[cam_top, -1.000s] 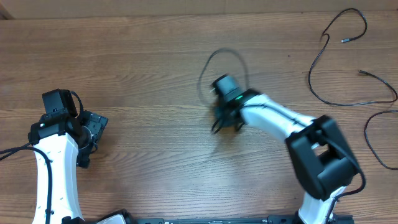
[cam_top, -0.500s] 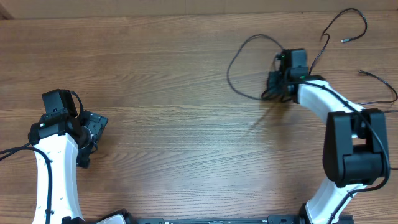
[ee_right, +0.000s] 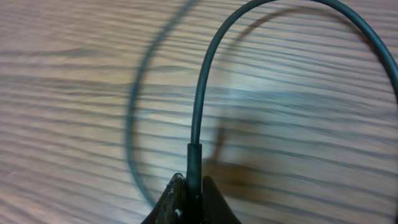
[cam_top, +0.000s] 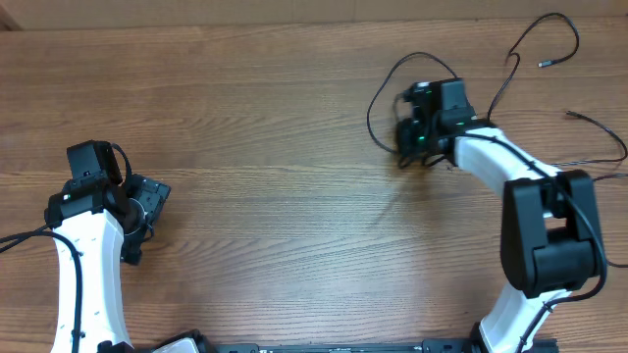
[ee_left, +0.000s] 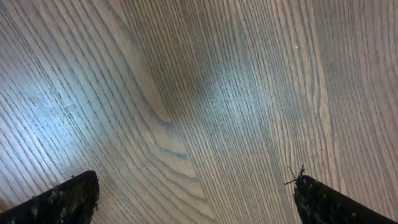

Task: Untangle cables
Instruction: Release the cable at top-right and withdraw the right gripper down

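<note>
My R gripper (ee_right: 191,196) is clenched on a thin black flexible cable (ee_right: 198,106), pinching it at its stiffer sleeve. The cable loops over the brown wood-grain table (cam_top: 245,118), upper right-centre. Other thin black cables (cam_top: 489,126) lie apart at the R edge. My L gripper (ee_left: 198,200) is spread wide above the wood.

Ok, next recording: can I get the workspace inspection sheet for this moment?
Surface: wooden table, brown grain.
Job's things: looped cable held by the right gripper; other cables lie far right, apart from it.
Clutter: nothing seen.
Grippers: left gripper open, empty, over the table; right gripper shut on the looped cable's thicker end.
Cables: arm wire trails off the left arm.
Surroundings: nothing seen.
</note>
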### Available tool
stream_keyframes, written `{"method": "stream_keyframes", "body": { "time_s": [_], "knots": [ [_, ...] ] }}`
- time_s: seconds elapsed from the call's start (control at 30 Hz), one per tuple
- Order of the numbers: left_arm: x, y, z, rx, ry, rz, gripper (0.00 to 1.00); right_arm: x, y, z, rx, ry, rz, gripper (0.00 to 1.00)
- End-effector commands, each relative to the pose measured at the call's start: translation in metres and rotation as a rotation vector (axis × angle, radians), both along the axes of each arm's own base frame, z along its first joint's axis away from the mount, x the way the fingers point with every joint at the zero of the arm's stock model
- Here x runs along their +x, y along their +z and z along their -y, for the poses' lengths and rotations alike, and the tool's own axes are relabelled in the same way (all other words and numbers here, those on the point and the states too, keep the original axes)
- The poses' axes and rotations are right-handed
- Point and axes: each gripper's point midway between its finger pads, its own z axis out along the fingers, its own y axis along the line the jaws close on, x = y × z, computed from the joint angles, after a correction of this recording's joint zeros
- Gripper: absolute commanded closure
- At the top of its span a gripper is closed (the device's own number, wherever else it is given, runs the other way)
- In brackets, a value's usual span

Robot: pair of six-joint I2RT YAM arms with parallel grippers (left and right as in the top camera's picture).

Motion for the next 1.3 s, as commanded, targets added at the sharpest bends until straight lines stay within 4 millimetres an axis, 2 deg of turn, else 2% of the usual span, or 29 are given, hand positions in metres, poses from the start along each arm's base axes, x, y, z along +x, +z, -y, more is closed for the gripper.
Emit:
{"method": "stream_keyframes", "body": {
  "time_s": [0.0,0.1,0.17,0.23,0.27,0.3,0.33,0.4,0.53,0.63,0.73,0.87,0.97,1.0,1.13,1.27],
  "knots": [
    [0.000,0.004,0.000,0.000,0.012,0.018,0.00,0.006,-0.002,0.010,-0.107,-0.047,0.040,0.86],
    [0.000,0.004,0.000,0.000,0.012,0.018,0.01,0.011,-0.001,0.030,-0.154,-0.169,0.046,0.85],
    [0.000,0.004,0.000,0.000,0.012,0.018,0.00,0.011,-0.002,0.042,-0.150,-0.240,0.031,0.74],
    [0.000,0.004,0.000,0.000,0.012,0.018,0.00,0.008,-0.005,0.049,-0.141,-0.262,0.009,0.71],
    [0.000,0.004,0.000,0.000,0.012,0.018,0.00,0.006,-0.006,0.051,-0.144,-0.266,-0.002,0.55],
    [0.000,0.004,0.000,0.000,0.012,0.018,0.00,0.003,-0.006,0.053,-0.150,-0.267,-0.015,0.22],
    [0.000,0.004,0.000,0.000,0.012,0.018,0.00,0.000,-0.005,0.054,-0.159,-0.256,-0.024,0.00],
    [0.000,0.004,0.000,0.000,0.012,0.018,0.00,-0.002,0.003,0.056,-0.171,-0.260,-0.022,0.00],
    [0.000,0.004,0.000,0.000,0.012,0.018,0.00,0.007,0.044,0.054,-0.146,-0.266,0.062,0.00],
    [0.000,0.004,0.000,0.000,0.012,0.018,0.00,0.014,0.090,0.053,-0.114,-0.277,0.159,0.00],
    [0.000,0.004,0.000,0.000,0.012,0.018,0.00,0.006,0.143,0.054,-0.084,-0.284,0.253,0.00],
    [0.000,0.004,0.000,0.000,0.012,0.018,0.00,-0.030,0.205,0.060,-0.058,-0.290,0.330,0.00],
    [0.000,0.004,0.000,0.000,0.012,0.018,0.00,-0.068,0.240,0.067,-0.019,-0.326,0.353,0.00],
    [0.000,0.004,0.000,0.000,0.012,0.018,0.01,-0.087,0.254,0.070,0.002,-0.345,0.361,0.00],
    [0.000,0.004,0.000,0.000,0.012,0.018,0.00,-0.137,0.278,0.078,0.041,-0.380,0.371,0.00],
    [0.000,0.004,0.000,0.000,0.012,0.018,0.00,-0.192,0.288,0.087,0.092,-0.429,0.352,0.00]
  ]
}}
